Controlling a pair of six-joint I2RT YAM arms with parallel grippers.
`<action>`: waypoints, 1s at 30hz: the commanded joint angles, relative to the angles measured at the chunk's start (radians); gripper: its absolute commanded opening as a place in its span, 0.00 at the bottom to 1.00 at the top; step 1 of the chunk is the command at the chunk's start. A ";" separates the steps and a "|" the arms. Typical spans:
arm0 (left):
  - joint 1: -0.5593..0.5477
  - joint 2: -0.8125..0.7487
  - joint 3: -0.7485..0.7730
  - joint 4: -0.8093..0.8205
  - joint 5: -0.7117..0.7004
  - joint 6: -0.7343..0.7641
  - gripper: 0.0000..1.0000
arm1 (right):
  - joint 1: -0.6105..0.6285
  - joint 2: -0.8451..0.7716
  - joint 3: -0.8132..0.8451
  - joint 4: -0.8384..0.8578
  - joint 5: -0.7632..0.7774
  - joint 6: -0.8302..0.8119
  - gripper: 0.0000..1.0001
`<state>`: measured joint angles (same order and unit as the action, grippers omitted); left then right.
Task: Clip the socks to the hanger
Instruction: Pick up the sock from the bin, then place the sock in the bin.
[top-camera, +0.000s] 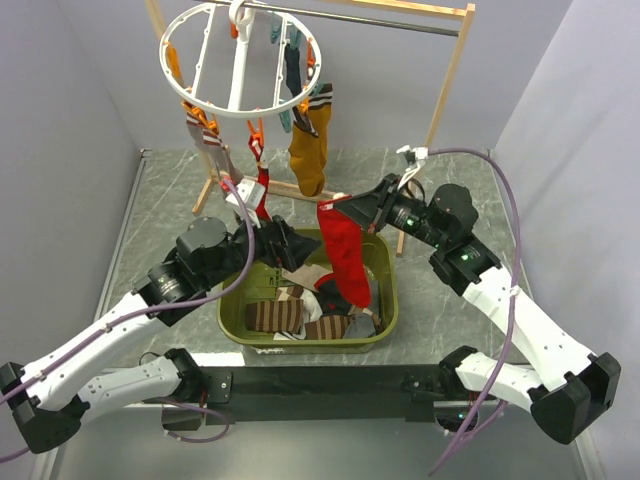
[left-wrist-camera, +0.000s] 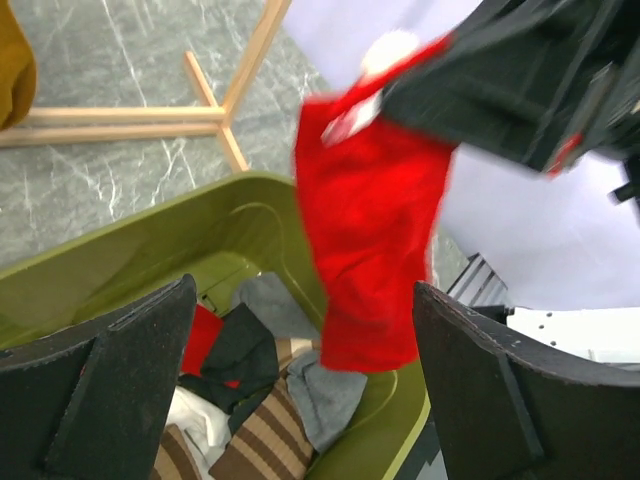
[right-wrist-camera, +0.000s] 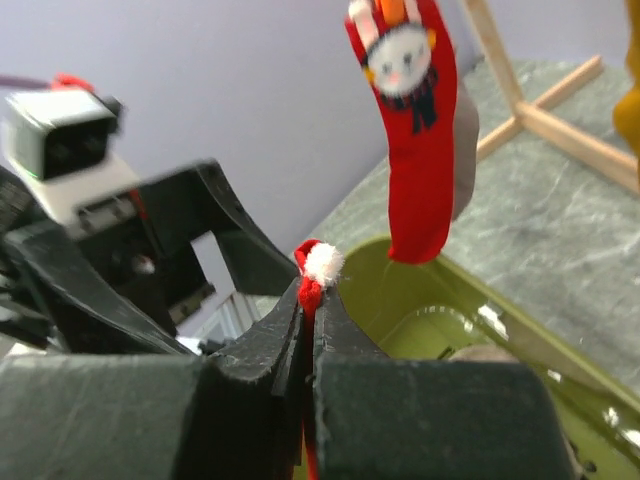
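Observation:
The white ring hanger (top-camera: 240, 60) hangs from the rack with a striped sock (top-camera: 207, 135), a small red sock (top-camera: 262, 188) (right-wrist-camera: 415, 130), a mustard sock (top-camera: 308, 150) and a dark sock (top-camera: 292, 65) clipped to it. My right gripper (top-camera: 335, 207) (right-wrist-camera: 310, 300) is shut on the top edge of a red sock (top-camera: 347, 258) (left-wrist-camera: 370, 260) with a white pompom (right-wrist-camera: 324, 264); the sock dangles over the green bin. To its left my left gripper (top-camera: 290, 245) (left-wrist-camera: 305, 385) stands open, fingers (left-wrist-camera: 110, 385) wide, close beside the sock, touching nothing.
The olive-green bin (top-camera: 390, 295) (left-wrist-camera: 150, 255) holds several loose socks, among them a brown striped one (top-camera: 275, 317) (left-wrist-camera: 260, 440) and a grey one (left-wrist-camera: 330, 395). The wooden rack (top-camera: 452, 70) stands behind the bin, its foot (left-wrist-camera: 215, 110) on the marble floor.

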<state>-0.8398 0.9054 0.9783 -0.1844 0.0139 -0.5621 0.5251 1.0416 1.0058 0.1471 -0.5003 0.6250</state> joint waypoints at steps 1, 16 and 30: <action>0.007 -0.048 0.008 0.094 -0.011 0.016 0.94 | 0.029 -0.028 -0.024 -0.006 0.038 -0.045 0.00; 0.027 0.113 0.143 0.166 -0.192 -0.160 0.78 | 0.133 0.023 -0.118 -0.118 0.138 -0.202 0.00; 0.086 0.308 0.275 0.237 -0.391 -0.058 0.82 | 0.177 -0.012 -0.171 -0.123 0.164 -0.263 0.00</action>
<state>-0.7933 1.2076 1.2041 0.0086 -0.3382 -0.6605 0.6930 1.0573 0.8387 0.0135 -0.3435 0.4149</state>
